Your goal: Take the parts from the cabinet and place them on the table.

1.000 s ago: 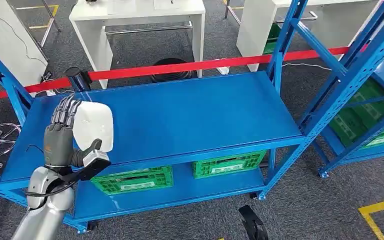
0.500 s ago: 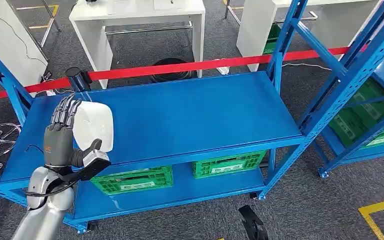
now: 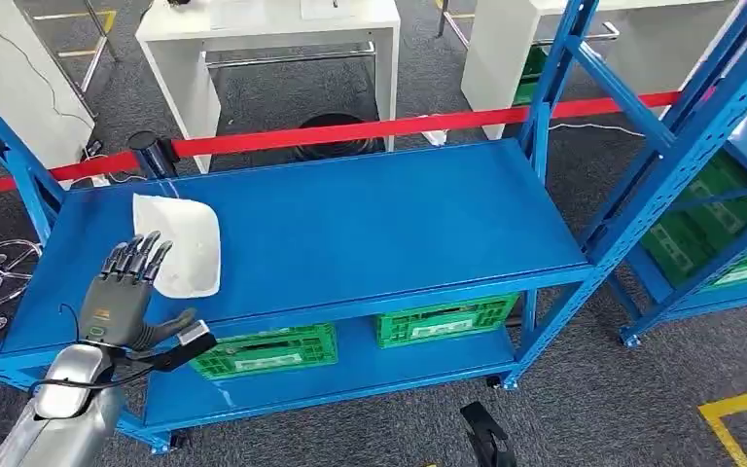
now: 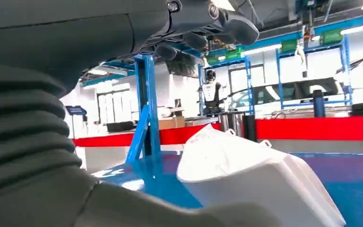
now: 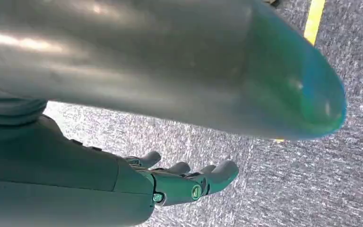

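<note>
White part (image 3: 177, 245) lies on blue shelf top (image 3: 370, 219); left hand (image 3: 122, 292) beside it, fingers spread, empty.

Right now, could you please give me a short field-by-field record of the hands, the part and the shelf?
part: white moulded plastic part, lying flat on the shelf, free of either hand
surface: blue metal shelf top
left hand: left hand, fingers spread, holding nothing, at the part's near edge
right hand: right hand, hanging over grey carpet, holding nothing
below: green slatted plastic crates on the lower shelf
</note>
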You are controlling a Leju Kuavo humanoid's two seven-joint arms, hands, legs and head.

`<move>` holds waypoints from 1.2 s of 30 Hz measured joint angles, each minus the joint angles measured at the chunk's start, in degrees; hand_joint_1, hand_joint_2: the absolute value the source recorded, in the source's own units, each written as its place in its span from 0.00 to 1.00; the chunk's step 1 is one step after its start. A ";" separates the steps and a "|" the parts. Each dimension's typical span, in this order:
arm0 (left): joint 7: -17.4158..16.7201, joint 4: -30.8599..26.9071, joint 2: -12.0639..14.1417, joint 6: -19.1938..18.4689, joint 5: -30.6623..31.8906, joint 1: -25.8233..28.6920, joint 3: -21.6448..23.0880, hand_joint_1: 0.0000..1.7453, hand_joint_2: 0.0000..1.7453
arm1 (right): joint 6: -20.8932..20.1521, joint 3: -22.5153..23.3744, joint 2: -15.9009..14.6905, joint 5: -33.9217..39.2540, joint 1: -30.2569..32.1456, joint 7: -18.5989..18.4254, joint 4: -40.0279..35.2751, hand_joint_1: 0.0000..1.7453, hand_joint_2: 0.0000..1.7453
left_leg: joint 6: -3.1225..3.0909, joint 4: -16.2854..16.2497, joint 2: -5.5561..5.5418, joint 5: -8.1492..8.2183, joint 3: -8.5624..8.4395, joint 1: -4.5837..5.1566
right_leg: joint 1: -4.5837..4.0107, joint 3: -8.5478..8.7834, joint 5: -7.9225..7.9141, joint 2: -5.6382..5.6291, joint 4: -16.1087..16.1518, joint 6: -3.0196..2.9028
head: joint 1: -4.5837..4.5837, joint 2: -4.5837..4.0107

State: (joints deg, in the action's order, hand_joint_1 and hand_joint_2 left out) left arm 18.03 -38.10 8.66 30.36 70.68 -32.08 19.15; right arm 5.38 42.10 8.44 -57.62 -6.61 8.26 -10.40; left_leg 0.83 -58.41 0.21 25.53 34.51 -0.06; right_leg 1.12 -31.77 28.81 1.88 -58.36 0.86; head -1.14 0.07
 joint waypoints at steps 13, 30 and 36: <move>-0.52 1.16 -0.15 1.73 1.49 -0.28 -0.90 0.00 1.00 | -0.31 0.00 0.15 -0.98 0.06 -0.37 0.00 0.00 0.00 | 0.00 0.00 -0.01 0.00 0.01 0.01 | 0.00 0.00 -0.01 -0.02 0.00 -0.01 | 0.00 0.00; -1.68 1.16 -0.15 3.04 3.52 0.19 -1.64 0.00 1.00 | -0.31 0.00 0.20 -1.18 0.01 -0.44 0.00 0.00 0.00 | 0.00 0.01 -0.02 0.00 0.01 0.01 | -0.01 0.00 -0.01 -0.02 0.00 -0.01 | 0.00 0.00; -4.39 1.73 -0.15 3.19 8.79 0.40 -2.27 0.00 1.00 | -0.20 0.00 0.22 -1.55 -0.09 -0.46 0.00 0.00 0.00 | 0.00 0.01 -0.01 0.00 0.01 0.00 | 0.00 -0.01 -0.01 -0.02 0.00 -0.01 | 0.00 0.00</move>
State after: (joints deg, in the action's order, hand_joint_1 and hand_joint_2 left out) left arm 13.64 -36.37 8.50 33.55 79.47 -31.68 16.87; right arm 5.18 42.10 8.66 -59.17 -6.70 7.80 -10.40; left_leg 0.83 -58.40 0.19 25.53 34.52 -0.06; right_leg 1.12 -31.77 28.80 1.86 -58.36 0.85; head -1.14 0.07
